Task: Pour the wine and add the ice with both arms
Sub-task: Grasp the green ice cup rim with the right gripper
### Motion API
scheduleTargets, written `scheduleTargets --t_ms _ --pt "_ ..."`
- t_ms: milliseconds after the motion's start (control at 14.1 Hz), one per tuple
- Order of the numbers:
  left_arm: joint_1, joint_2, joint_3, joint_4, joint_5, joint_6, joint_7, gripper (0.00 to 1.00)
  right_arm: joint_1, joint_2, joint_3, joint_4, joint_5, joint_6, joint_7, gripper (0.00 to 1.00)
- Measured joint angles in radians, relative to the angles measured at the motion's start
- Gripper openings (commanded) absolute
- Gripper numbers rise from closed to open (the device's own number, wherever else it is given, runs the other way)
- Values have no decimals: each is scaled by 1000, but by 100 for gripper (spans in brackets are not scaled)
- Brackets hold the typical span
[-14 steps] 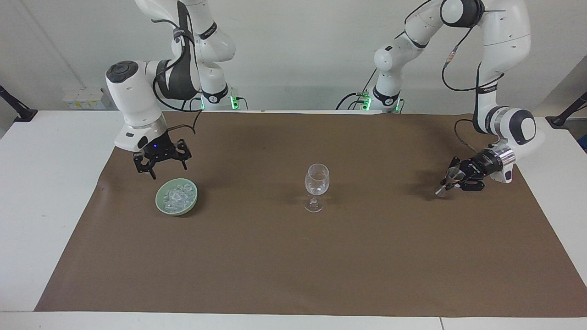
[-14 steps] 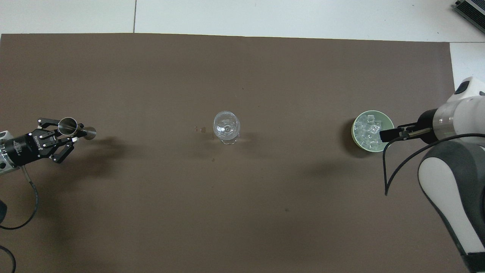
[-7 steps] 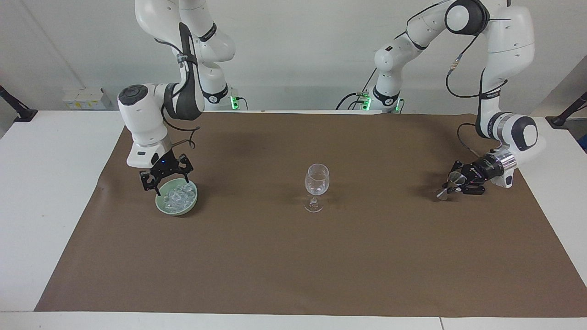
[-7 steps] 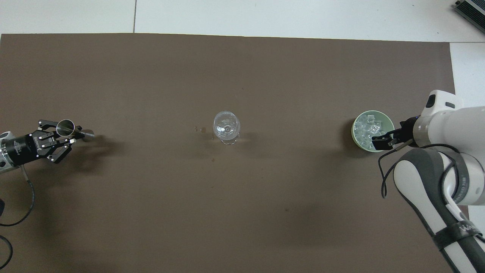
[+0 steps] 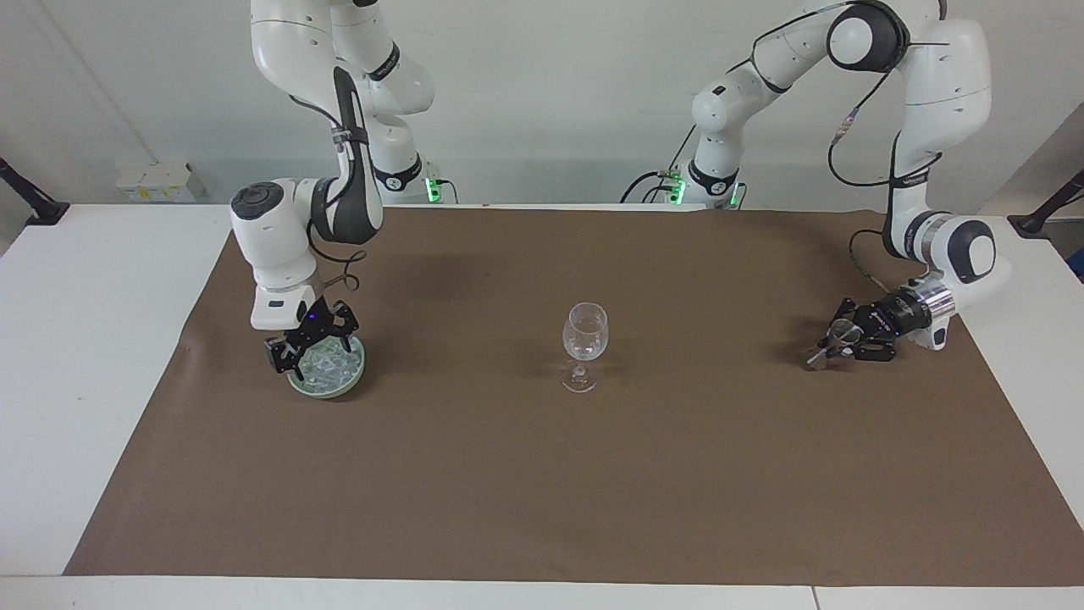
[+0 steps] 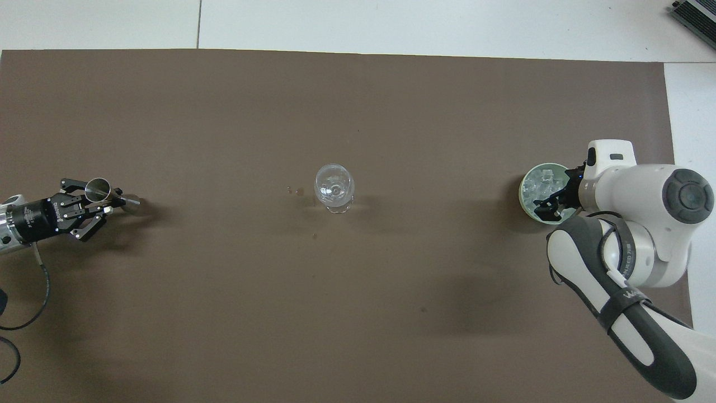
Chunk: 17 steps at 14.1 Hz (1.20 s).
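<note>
1. Surfaces. One white table carries one matte brown paper mat, flat and rectangular.

2. Vessels. One clear stemmed wine glass stands upright at mat centre, with a rounded bowl and a circular foot. One pale green, smooth, round bowl sits at 3 o'clock from the glass in the overhead view, toward the right arm's end of the table and well apart from the glass.

3. Task item. The ice lies inside the green bowl as a heap of small, clear, glassy, irregular chunks. An exact count cannot be made.

4. Right gripper. One black two-finger unit, jaws released and spread, pointing down into the bowl, tips at the level of the ice. Contact with the ice cannot be confirmed.

5. Left gripper. One black two-finger unit at 9 o'clock from the glass in the overhead view, low over the mat. It is clenched on the narrow waist of one polished, double-cone metal jigger, which is tilted with one open cup facing upward.

6. Count. Two white jointed arms, two grippers, one glass, one bowl, one jigger.
</note>
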Motion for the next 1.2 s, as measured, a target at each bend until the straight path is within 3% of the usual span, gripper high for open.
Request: scheduleTargets --t_ms 212,353,495,566,636,707,990,1131,1202 --pt "2 11 0 3 1 -3 0 0 0 0 0 -2 0 0 -1 78" --pt "2 17 -1 6 2 -4 0 0 0 0 0 -2 0 0 -1 70" --pt "3 23 -1 9 2 -4 0 0 0 0 0 -2 0 0 -1 69" --pt "3 25 -1 11 4 -5 0 3 0 0 0 -3 0 0 -1 66" --pt "3 28 -1 13 5 -5 0 11 0 0 0 -3 0 0 -1 60" --pt "3 30 -1 14 7 -5 0 12 0 0 0 -3 0 0 -1 59" --pt "3 35 -1 16 8 -5 0 21 0 0 0 -3 0 -1 -1 37" --pt "3 36 -1 16 9 -5 0 28 0 0 0 -3 0 -1 -1 37" --pt "3 37 -1 16 9 -5 0 37 0 0 0 -3 0 -1 -1 36"
